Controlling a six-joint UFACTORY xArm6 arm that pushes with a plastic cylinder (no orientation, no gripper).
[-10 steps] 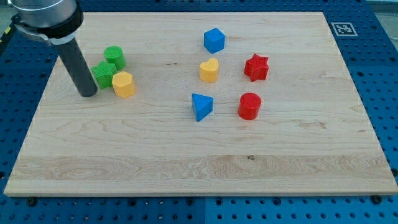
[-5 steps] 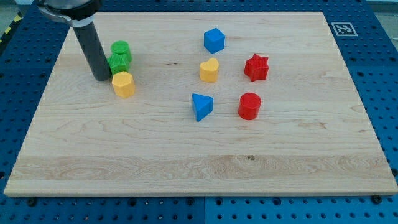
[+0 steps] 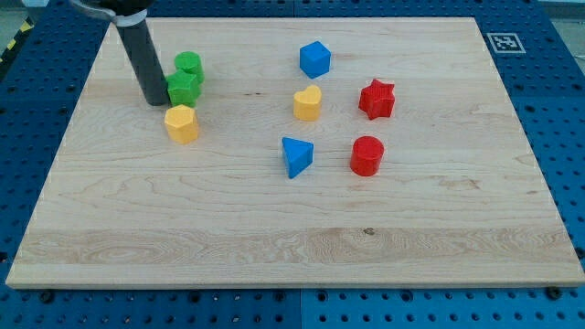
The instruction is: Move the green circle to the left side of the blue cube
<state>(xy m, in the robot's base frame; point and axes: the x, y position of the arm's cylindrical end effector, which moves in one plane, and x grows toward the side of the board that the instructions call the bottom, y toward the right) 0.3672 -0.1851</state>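
Standing upright, green circle (image 3: pixel 189 66) beside green block (image 3: pixel 184 90); tip (image 3: pixel 155 100) touching block.

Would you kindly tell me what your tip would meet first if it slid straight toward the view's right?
My tip already sits against the green star-like block; the green circle lies just behind it.

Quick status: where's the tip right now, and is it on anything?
No gripper: just my tip, holding nothing. It sits against the view's left side of the green star block, with the green circle just beyond, toward the view's top right.
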